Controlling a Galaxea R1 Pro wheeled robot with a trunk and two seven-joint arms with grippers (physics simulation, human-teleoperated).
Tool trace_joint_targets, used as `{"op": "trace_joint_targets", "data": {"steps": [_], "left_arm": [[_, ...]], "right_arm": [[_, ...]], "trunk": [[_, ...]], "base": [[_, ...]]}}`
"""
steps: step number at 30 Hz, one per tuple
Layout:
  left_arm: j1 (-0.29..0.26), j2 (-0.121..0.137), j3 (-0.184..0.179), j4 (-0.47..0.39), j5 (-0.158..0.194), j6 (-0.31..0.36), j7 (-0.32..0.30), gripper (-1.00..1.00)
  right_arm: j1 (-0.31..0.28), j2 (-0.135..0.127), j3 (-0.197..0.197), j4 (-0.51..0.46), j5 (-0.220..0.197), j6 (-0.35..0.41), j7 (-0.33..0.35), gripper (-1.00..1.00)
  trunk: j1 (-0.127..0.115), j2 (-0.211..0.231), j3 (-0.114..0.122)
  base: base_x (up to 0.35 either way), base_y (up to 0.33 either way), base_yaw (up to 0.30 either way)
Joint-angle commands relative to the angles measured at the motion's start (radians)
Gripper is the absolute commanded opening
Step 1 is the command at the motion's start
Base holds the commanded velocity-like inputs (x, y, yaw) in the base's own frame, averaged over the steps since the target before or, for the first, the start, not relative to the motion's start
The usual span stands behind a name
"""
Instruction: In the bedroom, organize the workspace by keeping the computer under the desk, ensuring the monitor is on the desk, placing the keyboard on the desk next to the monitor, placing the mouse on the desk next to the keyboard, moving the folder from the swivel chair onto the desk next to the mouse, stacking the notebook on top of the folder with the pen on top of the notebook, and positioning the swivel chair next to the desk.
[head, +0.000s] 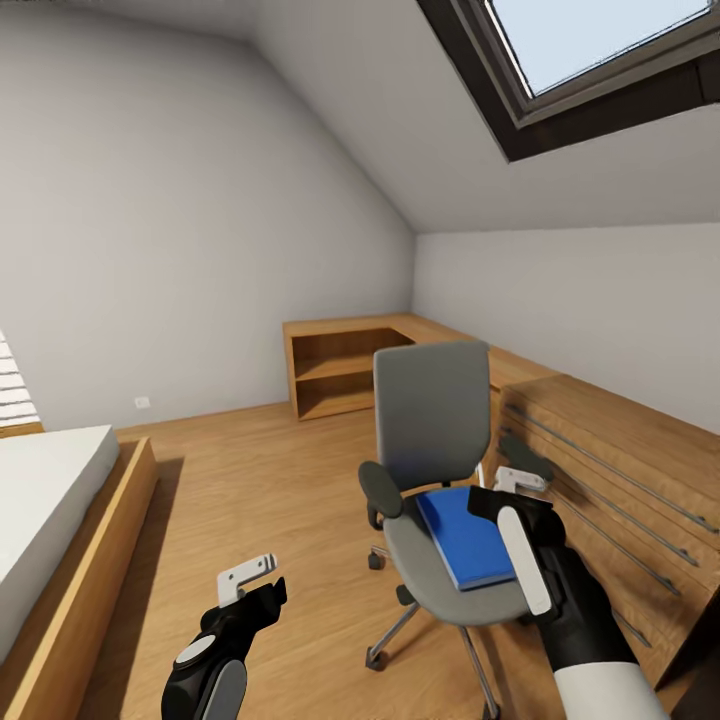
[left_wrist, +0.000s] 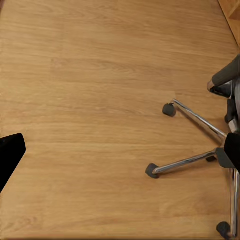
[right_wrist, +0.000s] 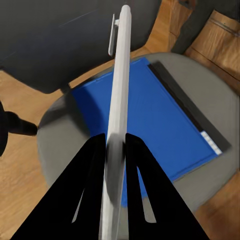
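Swivel chair (head: 440, 470) stands on floor (head: 260, 480), centre-right in head view, backrest toward far wall. Folder (head: 465, 537) lies flat on its seat, toward seat's right side. Right claw (head: 520, 480) above folder's right edge, closed on pen (right_wrist: 118, 105), which runs over folder. Left claw (head: 247, 577) over floor, left of chair. Drawer cabinet (head: 610, 480) just right of chair; open shelf unit (head: 345, 365) behind chair in corner. Bed (head: 50, 520) at far left

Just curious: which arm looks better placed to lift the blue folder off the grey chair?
Probably left: the left gripper is open and empty beside the grey padded swivel chair, while the right gripper, over the flat bright blue folder, is shut on a thin pale pen.
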Motion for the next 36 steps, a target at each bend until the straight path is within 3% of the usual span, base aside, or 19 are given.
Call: {"op": "trace_joint_targets", "data": {"steps": [1,11,15,36], "left_arm": [[-0.001,0.000,-0.001,-0.001,0.011,0.002,0.010,1.00],[-0.001,0.000,-0.001,-0.001,0.011,0.002,0.010,1.00],[-0.001,0.001,-0.001,-0.001,0.011,0.002,0.010,1.00],[-0.001,0.002,-0.002,-0.001,0.011,0.002,0.008,1.00]], "right_arm": [[0.001,0.001,-0.001,-0.008,-0.013,0.004,-0.007,-1.00],[0.024,0.022,0.003,-0.087,-0.016,0.008,-0.007,-1.00],[0.075,0.027,0.001,-0.170,-0.015,0.034,-0.006,-1.00],[0.076,0.022,-0.001,-0.174,-0.013,0.029,-0.005,-1.00]], "trunk": [[-0.004,0.007,0.002],[-0.042,0.077,0.033],[-0.058,0.105,0.047],[-0.138,0.252,0.128]], "base": [[-0.041,0.000,0.000],[-0.012,0.000,0.000],[0.000,0.000,-0.035],[-0.075,0.000,-0.246]]}}
